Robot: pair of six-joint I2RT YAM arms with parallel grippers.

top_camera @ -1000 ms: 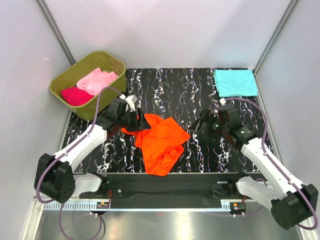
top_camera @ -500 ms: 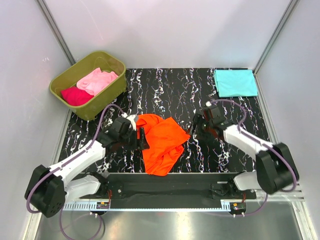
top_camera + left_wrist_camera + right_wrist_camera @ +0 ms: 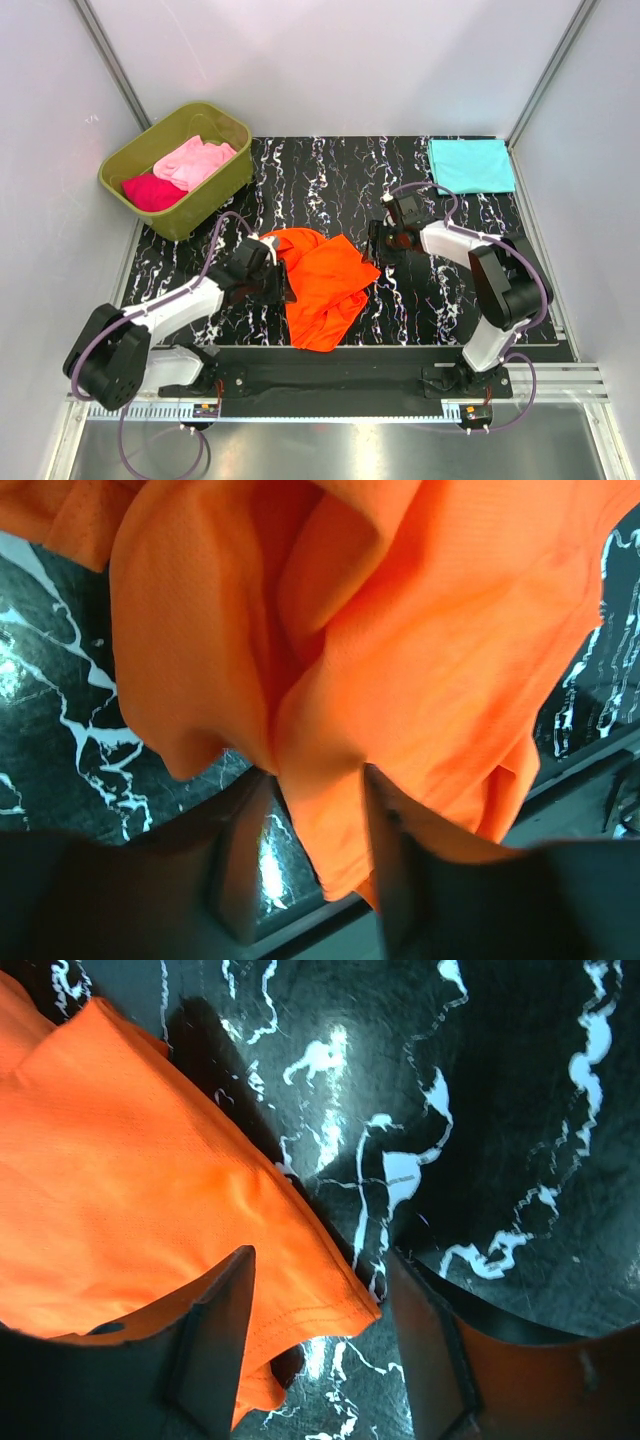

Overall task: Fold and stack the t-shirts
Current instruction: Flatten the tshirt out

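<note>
Both grippers at the orange t-shirt

We see the orange t-shirt [image 3: 322, 285] crumpled on the marbled table [image 3: 330, 180], near its front middle. The left gripper [image 3: 312, 780] straddles a fold at the shirt's left edge and the right gripper [image 3: 320, 1260] straddles its right corner (jaws apart on both, no cloth pinched). The teal t-shirt [image 3: 470, 165] lies folded at the far right corner. The pink t-shirt [image 3: 195, 160] and magenta t-shirt [image 3: 152, 192] sit in the olive-green tub [image 3: 210, 205].

Four t-shirts [image 3: 322, 285], one olive tub [image 3: 190, 215], two arms [image 3: 175, 300]
</note>
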